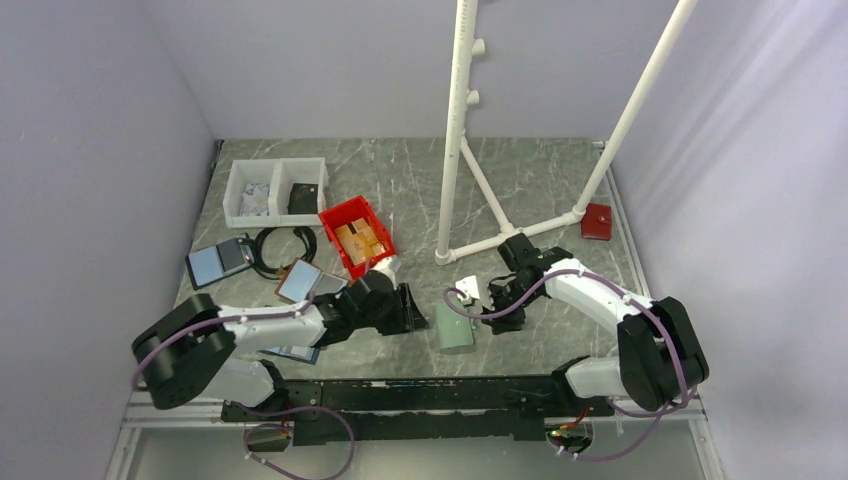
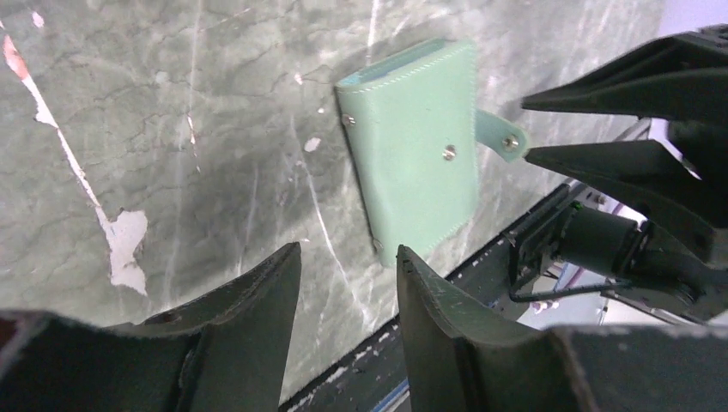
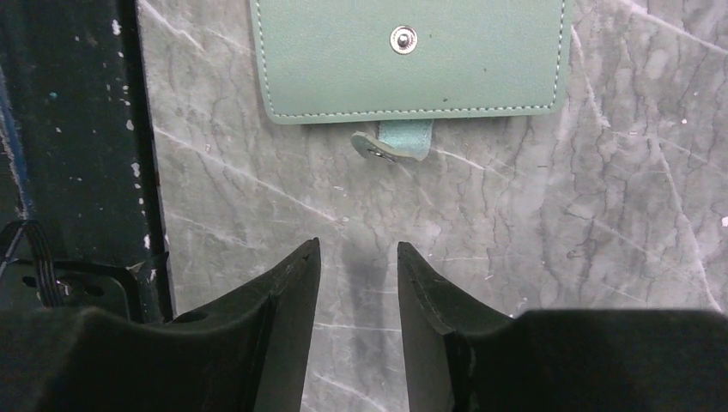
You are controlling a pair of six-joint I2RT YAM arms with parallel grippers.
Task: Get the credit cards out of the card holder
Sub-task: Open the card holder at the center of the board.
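Observation:
The card holder (image 1: 457, 330) lies closed and flat on the marble table, teal-green, between my two grippers. It also shows in the left wrist view (image 2: 416, 146) and in the right wrist view (image 3: 412, 60). Its small tab (image 3: 399, 142) lies loose on the table, unsnapped, pointing at my right gripper. My left gripper (image 1: 412, 310) (image 2: 348, 249) is open and empty, just left of the holder. My right gripper (image 1: 497, 312) (image 3: 358, 245) is open and empty, just right of it, facing the tab. No credit cards are visible; the closed cover hides the inside.
A red bin (image 1: 357, 236) and a white two-part bin (image 1: 276, 190) stand at the back left. Several other folders (image 1: 218, 260) (image 1: 300, 282) and a black cable loop (image 1: 285, 250) lie left. A white pipe stand (image 1: 460, 150) rises behind. A black rail (image 1: 400, 395) lines the near edge.

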